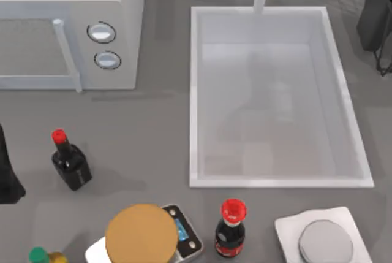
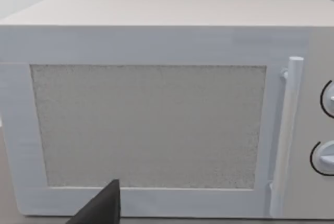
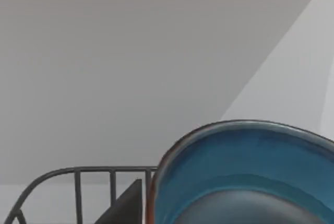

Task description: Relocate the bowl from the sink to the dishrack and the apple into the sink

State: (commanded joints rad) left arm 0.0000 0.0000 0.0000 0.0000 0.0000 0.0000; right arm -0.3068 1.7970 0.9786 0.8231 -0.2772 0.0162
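Beyond the desk's (image 1: 153,122) far-right corner, the right gripper (image 3: 156,203) apparently grips the bowl (image 3: 250,166) beside the dishrack (image 3: 78,182).

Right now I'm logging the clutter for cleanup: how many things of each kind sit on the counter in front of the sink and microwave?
Red-capped dark bottles: 2
Scales: 2
Tan disc: 1
Green-capped item at the edge: 1
Total: 6
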